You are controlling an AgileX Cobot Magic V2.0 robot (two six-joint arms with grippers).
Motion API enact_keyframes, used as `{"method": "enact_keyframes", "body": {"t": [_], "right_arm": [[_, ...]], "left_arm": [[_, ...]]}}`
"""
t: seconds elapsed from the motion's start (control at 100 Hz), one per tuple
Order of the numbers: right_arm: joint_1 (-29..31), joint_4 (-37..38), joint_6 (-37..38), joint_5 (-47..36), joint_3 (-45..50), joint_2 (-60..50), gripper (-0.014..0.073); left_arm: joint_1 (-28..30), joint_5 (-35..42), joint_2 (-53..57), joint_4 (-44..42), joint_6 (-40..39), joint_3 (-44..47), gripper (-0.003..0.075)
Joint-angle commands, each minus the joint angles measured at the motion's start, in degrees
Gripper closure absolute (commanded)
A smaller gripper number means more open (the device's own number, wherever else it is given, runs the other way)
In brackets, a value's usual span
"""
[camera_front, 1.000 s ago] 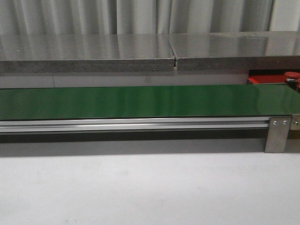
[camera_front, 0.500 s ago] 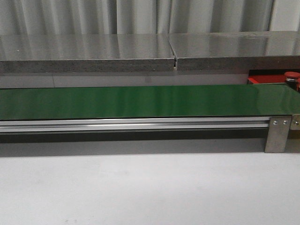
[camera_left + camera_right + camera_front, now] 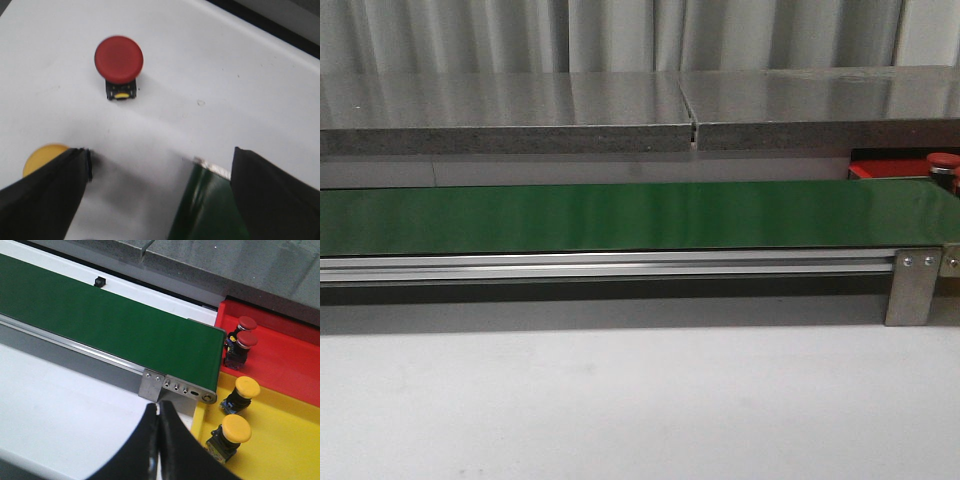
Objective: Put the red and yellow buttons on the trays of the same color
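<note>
In the left wrist view a red button [image 3: 119,59] stands on the white surface beyond my open, empty left gripper [image 3: 160,165]. A yellow button [image 3: 42,156] shows partly behind one finger [image 3: 45,195]. In the right wrist view my right gripper [image 3: 158,410] is shut on nothing, above the white table beside the belt's end. Two red buttons [image 3: 245,340] stand in the red tray [image 3: 285,360] and two yellow buttons [image 3: 247,387] [image 3: 235,429] in the yellow tray [image 3: 280,440]. In the front view a strip of the red tray [image 3: 885,169] and one red button [image 3: 941,162] show at far right.
The long green belt [image 3: 620,216] runs across the front view on an aluminium rail with a steel bracket [image 3: 912,287] at its right end. A grey stone ledge [image 3: 620,125] lies behind it. The belt's end [image 3: 205,205] shows between my left fingers.
</note>
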State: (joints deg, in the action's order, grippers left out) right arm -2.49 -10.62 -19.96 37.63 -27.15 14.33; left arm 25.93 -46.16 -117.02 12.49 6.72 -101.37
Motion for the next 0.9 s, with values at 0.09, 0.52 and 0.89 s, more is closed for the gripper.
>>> {"method": "enact_keyframes", "body": {"t": [0.09,0.52,0.89], "right_arm": [[-0.07,0.07,-0.51,-4.08,-1.42,0.5,0.0662],[-0.07,0.07,-0.51,-4.08,-1.42,0.5,0.0662],[-0.07,0.07,-0.51,-4.08,-1.42,0.5,0.0662]], "left_arm": [[0.12,1.13,-5.54,0.51,-0.78,-12.9,0.0132],[0.12,5.01,-14.91,-3.68,-2.2,-19.91,0.0132],[0.12,7.6,-15.18,-3.59,-2.98,-19.91,0.0347]]}}
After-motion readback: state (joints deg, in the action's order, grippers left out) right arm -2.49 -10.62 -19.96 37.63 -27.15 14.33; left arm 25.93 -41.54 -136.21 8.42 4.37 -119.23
